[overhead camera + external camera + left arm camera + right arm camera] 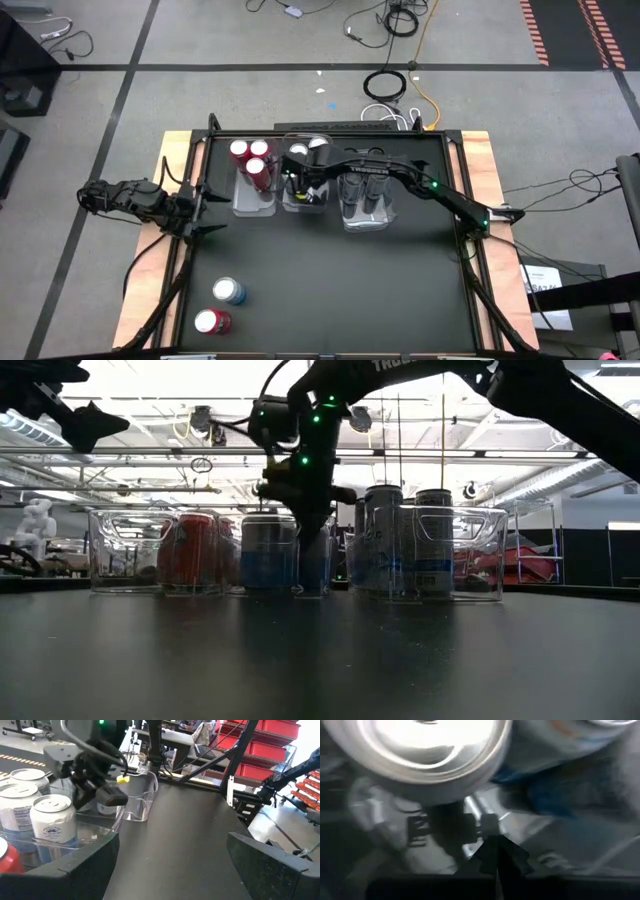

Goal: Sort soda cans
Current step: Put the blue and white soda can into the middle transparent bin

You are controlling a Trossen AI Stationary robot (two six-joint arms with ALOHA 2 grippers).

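Right gripper [303, 190] sits low inside the middle clear tray [303, 203], jaws fully closed, nothing held; blue-and-silver cans [308, 150] stand at that tray's far end, right beside it. Left gripper [208, 207] hovers over the counter [340, 290] at its left edge, jaws wide apart, empty. Left clear tray [252, 205] holds red cans [252, 160] at its far end. Right clear tray [366, 218] holds dark grey cans [400, 540]; count unclear under the arm. Two cans stand loose on the counter near the front left corner: one blue-and-silver can [228, 291], one red can [212, 322], just beside each other.
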